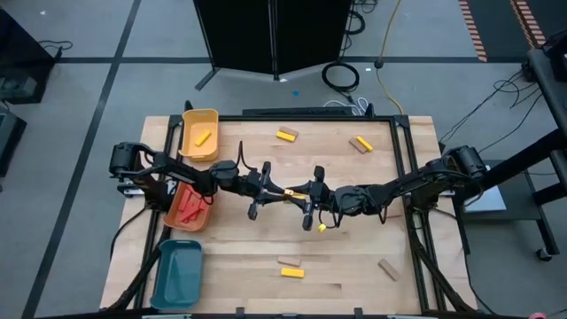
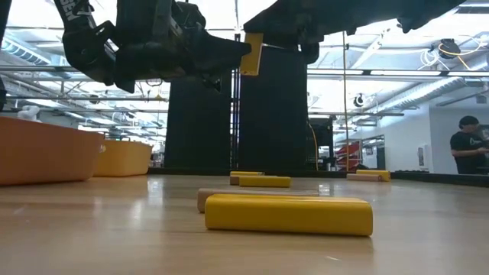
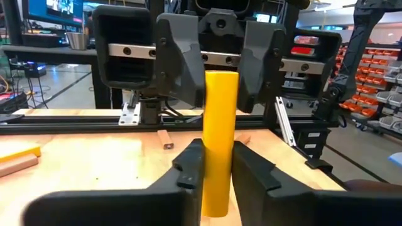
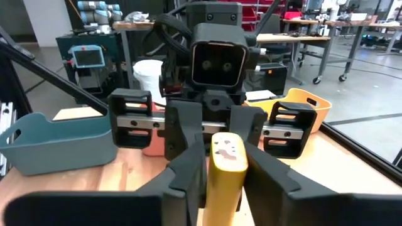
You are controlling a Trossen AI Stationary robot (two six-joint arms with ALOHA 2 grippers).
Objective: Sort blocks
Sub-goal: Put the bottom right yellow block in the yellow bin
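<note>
A yellow block (image 1: 297,191) hangs above the middle of the table between my two grippers, which face each other. My left gripper (image 1: 282,189) comes from the left and is shut on the block (image 3: 220,125). My right gripper (image 1: 312,194) comes from the right. Its fingers (image 3: 182,69) stand close on either side of the block's upper end (image 4: 227,150), slightly parted. The low view shows the block (image 2: 252,53) well above the tabletop. Other blocks lie loose on the table: a yellow and tan pair (image 1: 286,135), a tan one (image 1: 360,143), and another yellow and tan pair (image 1: 291,268). My left gripper pinches the yellow block partway up (image 3: 217,182) between its two fingers (image 3: 188,169). The fingers reach in level from the table's left and lie across the block. The block is lifted clear of the table and stands upright between my grippers.
Three trays stand along the left edge: a yellow tray (image 1: 200,133) holding a yellow block, an orange tray (image 1: 188,206) holding red blocks, and a teal tray (image 1: 177,273). A tan block (image 1: 388,269) lies near the right front. A person (image 2: 467,145) stands far off beyond the table.
</note>
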